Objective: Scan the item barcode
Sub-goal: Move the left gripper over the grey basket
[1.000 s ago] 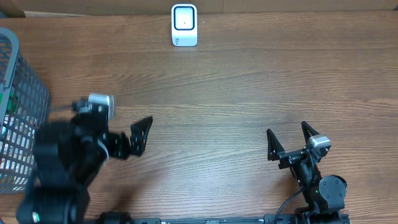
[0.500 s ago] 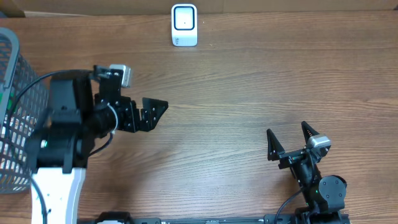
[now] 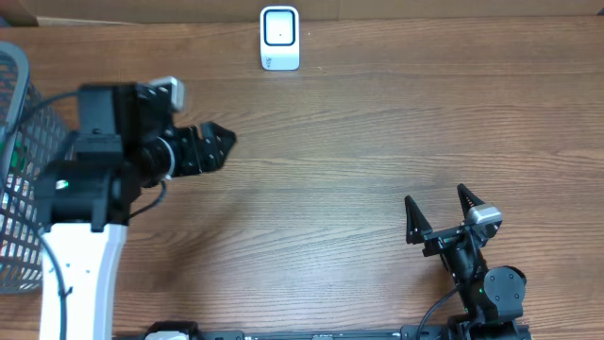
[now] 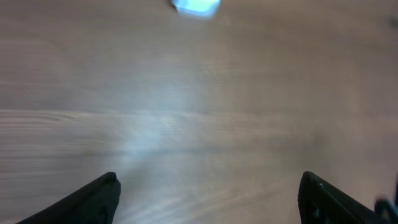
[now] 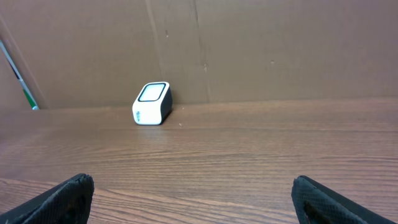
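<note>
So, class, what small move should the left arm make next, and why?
Probably turn toward the basket to fetch an item: the left gripper is open and empty, no item lies near the scanner, and the basket sits right beside that arm.

the table (image 3: 377, 132) under me is dark brown wood, its grain running in long streaks from side to side. along the table's far edge stands a wall of plain brown cardboard (image 5: 280, 50), meeting the wood in a straight line; two thin seams run up it. soft, even light falls on the table and leaves a pale sheen (image 4: 161, 124) on the wood.
</note>
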You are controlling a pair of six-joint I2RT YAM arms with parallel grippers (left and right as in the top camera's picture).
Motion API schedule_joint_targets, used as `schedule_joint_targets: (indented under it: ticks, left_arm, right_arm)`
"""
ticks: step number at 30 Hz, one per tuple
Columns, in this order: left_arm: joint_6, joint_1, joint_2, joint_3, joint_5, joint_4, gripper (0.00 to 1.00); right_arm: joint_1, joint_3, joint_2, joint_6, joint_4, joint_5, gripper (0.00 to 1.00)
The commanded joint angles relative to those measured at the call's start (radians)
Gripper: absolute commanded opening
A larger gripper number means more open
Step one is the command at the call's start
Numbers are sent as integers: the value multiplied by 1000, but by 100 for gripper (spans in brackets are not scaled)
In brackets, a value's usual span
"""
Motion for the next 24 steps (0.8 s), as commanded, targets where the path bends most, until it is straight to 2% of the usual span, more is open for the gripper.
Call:
schedule_joint_targets:
  ticks: [1,6,11,16,24]
  left_arm:
    - [-79,-2,-7,182,-255,-49,84]
    - [-121,86,-7,335,-371,-108,91]
    - [-198,305,-6,368,-371,-116,100]
    - [-265,514,29,368,-359,-118,100]
    - [-284,634,179,368,-332,-19,100]
  right_arm:
    - [5,-11,-11,3,4,-2,100]
    - [5,-11,-11,3,4,-2,100]
    - [5,-11,-11,3,4,-2,100]
    - [5,-11,-11,3,4,-2,100]
    - [5,-11,-11,3,4,-2,100]
